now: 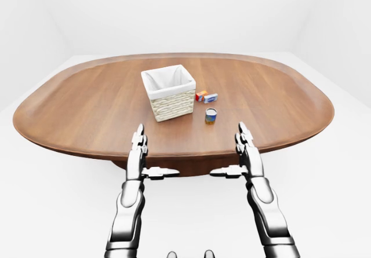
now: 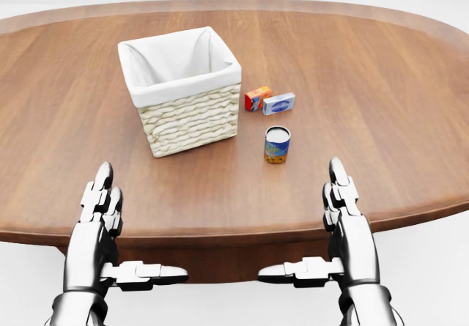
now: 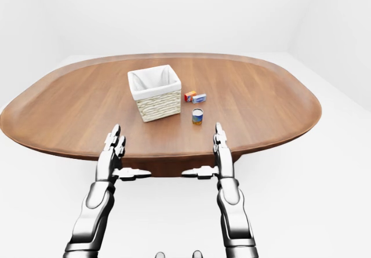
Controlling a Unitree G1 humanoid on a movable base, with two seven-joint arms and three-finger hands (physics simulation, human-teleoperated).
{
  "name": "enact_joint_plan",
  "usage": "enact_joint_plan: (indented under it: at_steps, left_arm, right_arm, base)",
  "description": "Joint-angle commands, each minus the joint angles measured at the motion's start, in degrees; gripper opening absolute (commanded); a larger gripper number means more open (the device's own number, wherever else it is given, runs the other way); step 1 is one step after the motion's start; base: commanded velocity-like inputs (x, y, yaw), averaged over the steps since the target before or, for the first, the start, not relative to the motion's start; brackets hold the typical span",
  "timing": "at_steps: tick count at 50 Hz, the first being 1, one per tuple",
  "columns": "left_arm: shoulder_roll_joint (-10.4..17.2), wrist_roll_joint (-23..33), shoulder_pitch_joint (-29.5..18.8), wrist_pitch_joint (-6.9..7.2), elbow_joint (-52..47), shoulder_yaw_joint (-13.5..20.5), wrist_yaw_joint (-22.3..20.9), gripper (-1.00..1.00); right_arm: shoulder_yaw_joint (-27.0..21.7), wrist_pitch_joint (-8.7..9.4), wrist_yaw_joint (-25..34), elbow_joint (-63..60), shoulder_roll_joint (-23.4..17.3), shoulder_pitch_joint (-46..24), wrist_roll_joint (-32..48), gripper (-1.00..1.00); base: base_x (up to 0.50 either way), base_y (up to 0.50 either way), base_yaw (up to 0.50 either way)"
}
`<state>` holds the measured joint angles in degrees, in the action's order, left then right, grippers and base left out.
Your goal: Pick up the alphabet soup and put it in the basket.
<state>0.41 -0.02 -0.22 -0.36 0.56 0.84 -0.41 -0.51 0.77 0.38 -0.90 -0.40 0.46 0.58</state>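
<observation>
I have both arms stretched ahead over the near edge of the wooden table (image 2: 381, 121), palms facing each other. My left hand (image 2: 99, 227) has its fingers straight and pointing up the head view, with the thumb stuck out sideways toward the other hand; it grips nothing. My right hand (image 2: 344, 223) mirrors it: fingers extended, thumb out to the left, nothing between them.

The alphabet soup (image 2: 277, 144) stands upright on the table, long axis vertical, pale lid facing up. It sits just to the right of the basket (image 2: 183, 106) and a little lower in the head view, apart from it. Its label is blue with yellow and red patches; I cannot read any writing on it.

Right of the basket and above the can lie a small orange box (image 2: 257, 97) and a blue-and-white box (image 2: 279, 103), side by side. Their print is too small to read.
</observation>
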Motion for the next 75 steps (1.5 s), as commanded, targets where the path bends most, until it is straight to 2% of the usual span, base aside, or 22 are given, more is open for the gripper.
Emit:
enact_joint_plan:
  at_steps: [1, 7, 11, 17, 19, 25, 28, 37, 47, 54, 75]
  left_arm:
    - [0.72, 0.77, -0.38, -1.06, 1.06, 1.49, 0.35, 1.0]
    - [0.8, 0.68, -0.17, -1.26, 0.29, 1.97, 1.08, 1.0]
    - [0.94, 0.53, -0.44, -1.81, 0.49, 2.75, 2.22, 1.0]
    - [0.92, 0.08, 0.96, -1.66, -2.35, 3.13, 2.63, 1.0]
    - [0.84, 0.02, 2.66, -1.33, -5.79, 3.45, 2.92, 1.0]
    - [0.29, -0.71, 6.86, -1.0, -13.77, 4.31, 2.94, 1.0]
    - [-0.08, -0.58, 8.42, -1.44, -16.44, 4.57, 2.96, 1.0]
    - [-0.94, -0.11, 11.9, -1.19, -22.09, 4.43, 2.2, 1.0]
    - [-1.15, 0.89, 12.23, -2.31, -21.76, 3.64, 2.04, 1.0]
    - [-1.02, 0.72, 12.08, -2.44, -21.55, 3.83, 1.92, 1.0]
    - [-1.44, 1.19, 14.43, -1.9, -24.91, 2.58, 1.72, 1.0]
  right_arm:
    - [-0.37, 1.9, 0.96, -2.29, -0.59, 1.25, 1.95, 1.0]
    - [-0.47, 0.67, 0.31, -1.78, -0.47, 1.25, 3.19, 1.0]
    - [-0.48, 0.81, -0.08, -1.06, -0.42, 0.83, 3.5, 1.0]
    - [-0.49, 0.78, -0.24, -1.53, -0.42, 1.12, 3.6, 1.0]
    - [-0.81, 1.42, -0.24, -2.0, -0.5, 1.01, 3.28, 1.0]
    - [-1.26, 1.91, -0.21, -2.23, -0.65, 0.7, 2.9, 1.0]
    - [-1.21, 2.07, -0.28, -2.46, -0.61, 0.77, 2.91, 1.0]
    - [-1.56, 2.06, -0.33, -2.55, -0.72, 0.68, 2.52, 1.0]
    - [-1.58, 1.7, -0.35, -1.89, -0.77, 0.4, 2.57, 1.0]
    - [-1.5, 1.51, -0.5, -1.3, -0.75, 0.17, 2.74, 1.0]
    - [-1.35, 1.28, -0.69, -1.07, -0.72, 0.18, 3.05, 1.0]
  base:
    - [0.0, 0.0, 0.0]
    - [0.0, 0.0, 0.0]
    - [0.0, 0.0, 0.0]
    - [0.0, 0.0, 0.0]
    - [0.0, 0.0, 0.0]
    - [0.0, 0.0, 0.0]
    - [0.0, 0.0, 0.0]
    - [0.05, 0.0, 0.0]
    - [0.18, 0.0, 0.0]
    - [0.29, 0.0, 0.0]
    - [0.3, 0.0, 0.0]
